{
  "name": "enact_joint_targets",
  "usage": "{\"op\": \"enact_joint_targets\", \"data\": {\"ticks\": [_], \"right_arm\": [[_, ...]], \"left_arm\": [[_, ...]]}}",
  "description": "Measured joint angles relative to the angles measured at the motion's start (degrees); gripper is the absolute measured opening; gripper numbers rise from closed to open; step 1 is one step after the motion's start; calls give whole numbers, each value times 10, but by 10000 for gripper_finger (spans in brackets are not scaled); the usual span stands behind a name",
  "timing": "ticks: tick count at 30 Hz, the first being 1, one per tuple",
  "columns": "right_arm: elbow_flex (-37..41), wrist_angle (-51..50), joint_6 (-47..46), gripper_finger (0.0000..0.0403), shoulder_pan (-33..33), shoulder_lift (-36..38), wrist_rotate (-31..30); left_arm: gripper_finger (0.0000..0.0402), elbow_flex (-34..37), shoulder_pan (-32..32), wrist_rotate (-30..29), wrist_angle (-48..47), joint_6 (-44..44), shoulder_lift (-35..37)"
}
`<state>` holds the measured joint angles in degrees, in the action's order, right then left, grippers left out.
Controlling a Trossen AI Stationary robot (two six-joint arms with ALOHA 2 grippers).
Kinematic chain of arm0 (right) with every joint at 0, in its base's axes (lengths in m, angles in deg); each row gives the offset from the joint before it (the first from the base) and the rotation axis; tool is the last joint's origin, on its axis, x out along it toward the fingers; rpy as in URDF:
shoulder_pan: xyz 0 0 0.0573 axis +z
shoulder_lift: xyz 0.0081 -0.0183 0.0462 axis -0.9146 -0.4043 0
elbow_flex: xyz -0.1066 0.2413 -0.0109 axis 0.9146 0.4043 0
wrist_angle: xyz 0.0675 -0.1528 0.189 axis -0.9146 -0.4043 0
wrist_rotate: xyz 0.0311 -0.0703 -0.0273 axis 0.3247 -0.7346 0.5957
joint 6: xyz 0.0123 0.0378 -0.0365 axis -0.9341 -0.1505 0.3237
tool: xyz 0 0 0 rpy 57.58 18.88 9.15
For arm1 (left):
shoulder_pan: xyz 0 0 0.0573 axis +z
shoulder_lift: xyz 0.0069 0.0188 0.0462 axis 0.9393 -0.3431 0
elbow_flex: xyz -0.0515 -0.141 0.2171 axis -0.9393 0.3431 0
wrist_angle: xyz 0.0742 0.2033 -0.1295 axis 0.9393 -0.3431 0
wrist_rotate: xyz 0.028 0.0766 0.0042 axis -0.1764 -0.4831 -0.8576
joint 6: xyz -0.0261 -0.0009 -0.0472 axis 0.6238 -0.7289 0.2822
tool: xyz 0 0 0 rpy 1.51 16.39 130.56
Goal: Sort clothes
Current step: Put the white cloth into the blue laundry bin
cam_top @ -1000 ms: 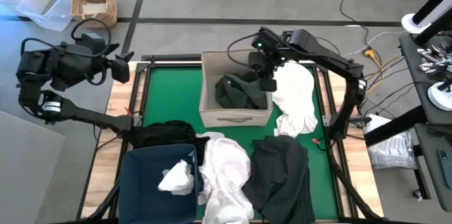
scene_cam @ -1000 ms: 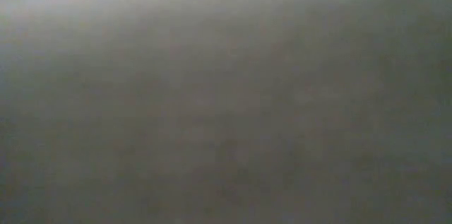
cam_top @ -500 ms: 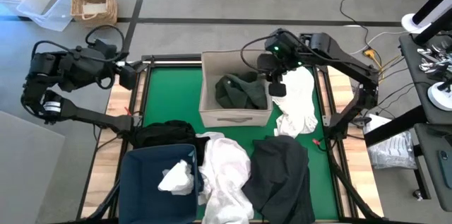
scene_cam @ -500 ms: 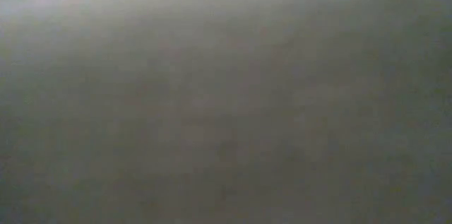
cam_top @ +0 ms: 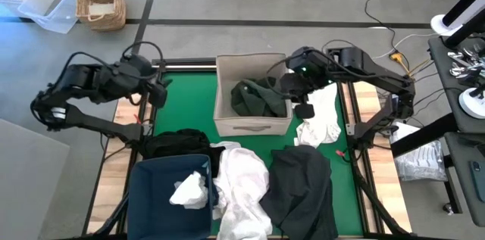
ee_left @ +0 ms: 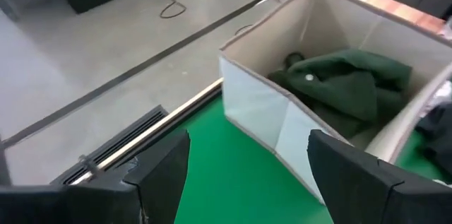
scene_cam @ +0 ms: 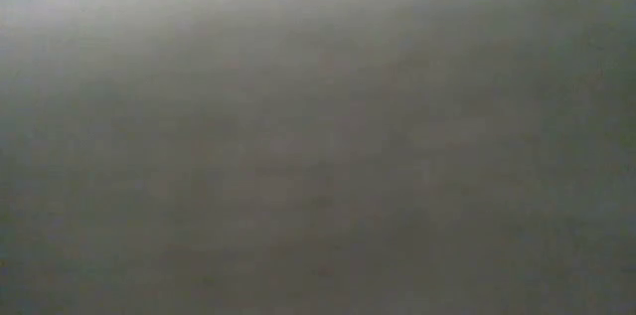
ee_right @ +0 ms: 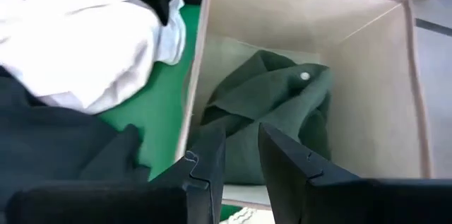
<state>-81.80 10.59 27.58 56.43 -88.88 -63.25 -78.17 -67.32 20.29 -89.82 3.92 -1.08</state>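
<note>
While the dark green garment lies bunched at the bottom of the beige fabric box, the other clothes are split between the green mat and the navy bin.

The right gripper hangs over the box's edge, beside the white garment on the mat; its fingers stand close together with a narrow gap, and nothing shows between them. My reading is that it has nothing in hand and the next white piece is the one just beside it. To do that well, it should come down on a raised fold near the cloth's middle, pinch deep so the fabric does not slip, and lift high enough that trailing ends clear the box wall.

The left gripper is coming down and in over the mat's far left corner with fingers spread wide and empty.

By my count:
- one green garment, in the box
- three white pieces: one by the box, a large one just beside the bin, a crumpled one in the bin
- one black garment
- one charcoal garment
- two containers

The low view shows nothing usable.
</note>
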Motion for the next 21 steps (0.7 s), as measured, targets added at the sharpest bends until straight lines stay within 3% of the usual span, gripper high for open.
{"op": "enact_joint_targets", "data": {"ticks": [8,21], "right_arm": [[53,-1,-42,82,27,38,0],[181,18,-124,80,97,104,0]], "left_arm": [[265,21,-69,-4,57,-15,-7],[233,21,-208,-90,100,-17,-64]]}}
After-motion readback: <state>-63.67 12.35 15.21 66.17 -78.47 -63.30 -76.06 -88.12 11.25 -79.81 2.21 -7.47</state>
